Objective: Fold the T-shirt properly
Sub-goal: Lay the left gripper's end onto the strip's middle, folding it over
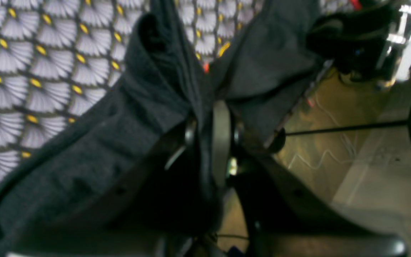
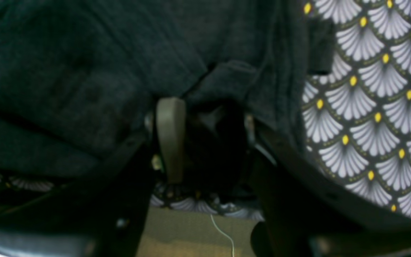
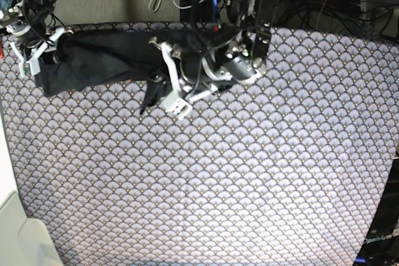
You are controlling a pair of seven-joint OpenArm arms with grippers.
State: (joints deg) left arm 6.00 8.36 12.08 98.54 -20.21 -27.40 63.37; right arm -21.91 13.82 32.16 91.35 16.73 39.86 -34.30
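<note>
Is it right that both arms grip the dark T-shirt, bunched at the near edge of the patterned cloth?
Not the near edge. The base view shows the T-shirt bunched along the far edge of the patterned cloth. Both grippers, left and right, do grip it.

A: Where could a hand pass?
B: From 3 round through 9 o'clock the cloth lies bare.
A: And what blocks it?
B: The T-shirt and both arms, from 10 to 12 o'clock.

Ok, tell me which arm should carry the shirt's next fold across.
Probably left. The left gripper is shut on the T-shirt near mid-table, facing bare cloth. The right gripper pinches the shirt at the table's edge.
</note>
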